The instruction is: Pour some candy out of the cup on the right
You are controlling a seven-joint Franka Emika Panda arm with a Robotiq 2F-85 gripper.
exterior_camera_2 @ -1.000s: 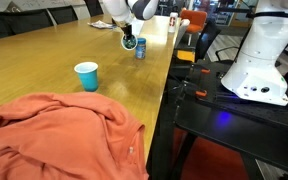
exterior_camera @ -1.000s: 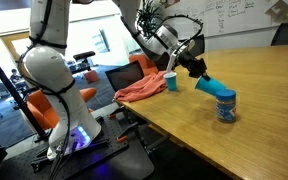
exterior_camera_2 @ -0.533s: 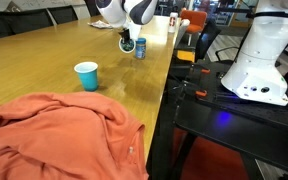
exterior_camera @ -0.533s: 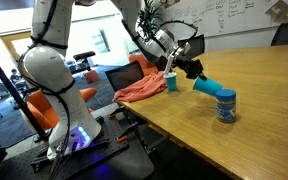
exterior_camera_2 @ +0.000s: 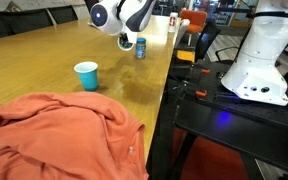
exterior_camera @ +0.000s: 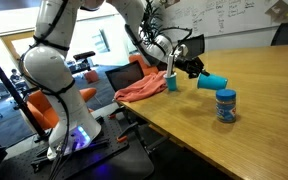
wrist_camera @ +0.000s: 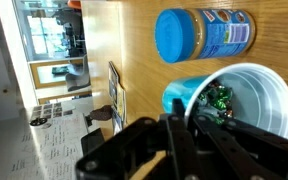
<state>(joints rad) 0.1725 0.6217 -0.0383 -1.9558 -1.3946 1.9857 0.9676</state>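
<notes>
My gripper is shut on the light-blue cup and holds it tipped on its side in the air above the wooden table. In the wrist view the cup shows its pale inside, with small dark and green candy lying near the rim by my fingers. In an exterior view the gripper hangs beside the jar and mostly hides the cup. I see no candy on the table.
A squat blue lidded jar stands just below and right of the held cup; it also shows in the wrist view and an exterior view. A small teal cup and an orange-red cloth lie near the table edge.
The gripper has moved the tilted cup a little, still close to the blue jar's top, and the arm has swung slightly. The jar, the teal cup and the cloth have not moved.
</notes>
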